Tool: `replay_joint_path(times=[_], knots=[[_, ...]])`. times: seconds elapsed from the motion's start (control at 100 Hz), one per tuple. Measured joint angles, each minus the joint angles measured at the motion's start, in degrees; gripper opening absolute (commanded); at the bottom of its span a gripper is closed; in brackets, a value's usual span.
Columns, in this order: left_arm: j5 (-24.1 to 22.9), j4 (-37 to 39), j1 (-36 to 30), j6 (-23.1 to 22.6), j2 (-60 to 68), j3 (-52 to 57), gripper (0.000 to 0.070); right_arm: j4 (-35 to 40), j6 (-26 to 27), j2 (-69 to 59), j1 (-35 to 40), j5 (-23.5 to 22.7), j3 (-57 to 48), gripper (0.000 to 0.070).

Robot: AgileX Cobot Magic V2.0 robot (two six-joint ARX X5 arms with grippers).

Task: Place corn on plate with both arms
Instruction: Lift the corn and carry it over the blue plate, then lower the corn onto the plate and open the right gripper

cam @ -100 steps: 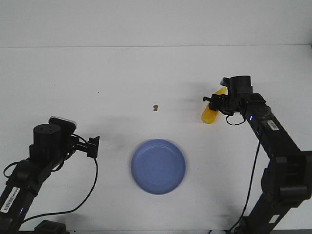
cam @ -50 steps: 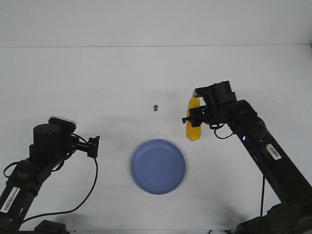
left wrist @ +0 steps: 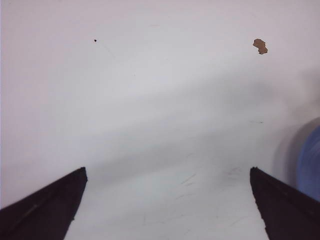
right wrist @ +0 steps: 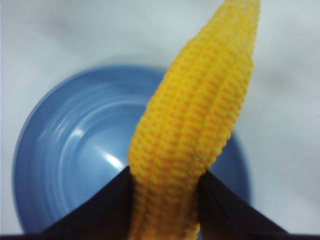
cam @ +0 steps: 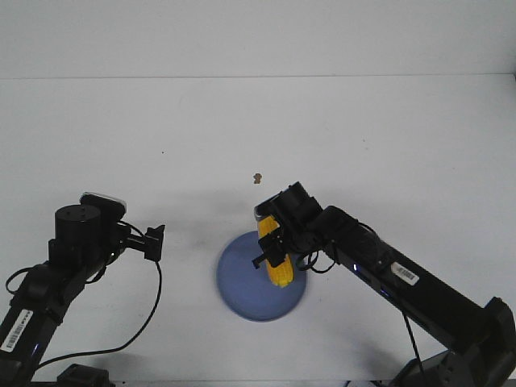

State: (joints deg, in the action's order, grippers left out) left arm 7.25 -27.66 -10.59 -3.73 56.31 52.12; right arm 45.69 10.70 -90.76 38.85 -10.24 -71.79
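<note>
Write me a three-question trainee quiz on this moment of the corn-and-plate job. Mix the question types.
1. True or false: the corn already lies flat on the plate.
2. Which gripper holds the corn: A) left gripper, B) right gripper, C) neither?
3. Fill in: the left gripper's fingers are ___ with nothing between them.

Key
1. False. The right gripper's fingers are clamped on it above the plate.
2. B
3. open
</note>
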Motion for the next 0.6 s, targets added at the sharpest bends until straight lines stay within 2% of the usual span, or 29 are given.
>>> replay_joint_path(times=[0.23, 0.4, 0.53, 0.6], knots=[[0.00, 0.00, -0.02, 0.04, -0.02, 0.00, 0.0670, -4.02, 3.08, 0.00, 2.43, 1.62, 4.20, 0.0226], [-0.02, 0.00, 0.00, 0.20, -0.02, 0.00, 0.0670, -4.04, 3.74, 0.00, 2.71, 2.95, 4.55, 0.0377], [-0.02, 0.00, 0.00, 0.20, -0.02, 0.00, 0.0670, -4.04, 4.11, 0.00, 2.73, 2.95, 4.55, 0.0432], [0.00, 0.00, 0.00, 0.20, -0.02, 0.00, 0.0670, -4.07, 4.15, 0.00, 2.71, 2.99, 4.55, 0.0440]])
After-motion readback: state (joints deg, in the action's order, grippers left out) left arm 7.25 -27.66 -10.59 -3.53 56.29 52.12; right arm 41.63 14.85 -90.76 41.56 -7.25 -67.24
